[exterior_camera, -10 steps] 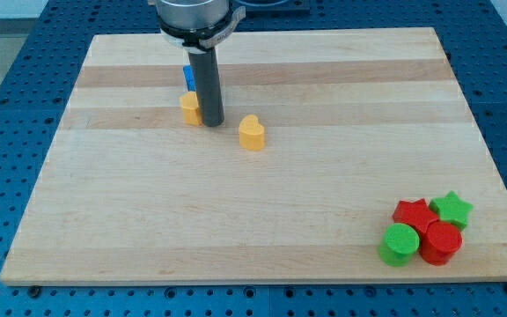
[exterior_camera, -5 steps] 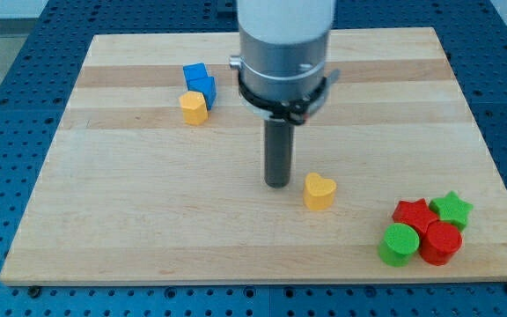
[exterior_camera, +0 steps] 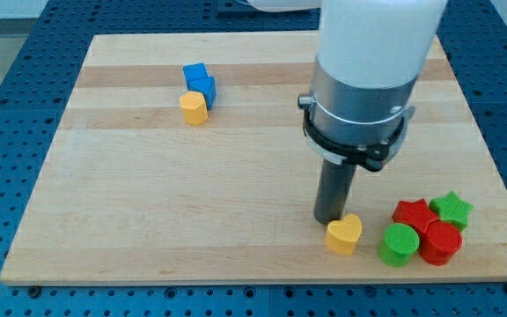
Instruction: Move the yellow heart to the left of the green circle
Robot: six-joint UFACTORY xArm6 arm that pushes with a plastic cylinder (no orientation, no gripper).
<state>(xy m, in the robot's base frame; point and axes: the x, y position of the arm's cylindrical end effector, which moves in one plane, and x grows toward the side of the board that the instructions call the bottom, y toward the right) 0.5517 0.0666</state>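
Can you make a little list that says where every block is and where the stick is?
yellow heart: near the view's bottom, just left of the green circle, small gap between them
my tip: touching the heart's upper left edge
red star: above the green circle
red cylinder: right of the green circle
green star: right of the red star
blue block: view's upper left
yellow block: just below the blue one, shape unclear
board: wooden

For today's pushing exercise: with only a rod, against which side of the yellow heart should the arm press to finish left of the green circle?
Press the yellow heart on its upper-left side, where my tip already sits. Its low flat walls suit pushing, and the green circle lies just to its right.
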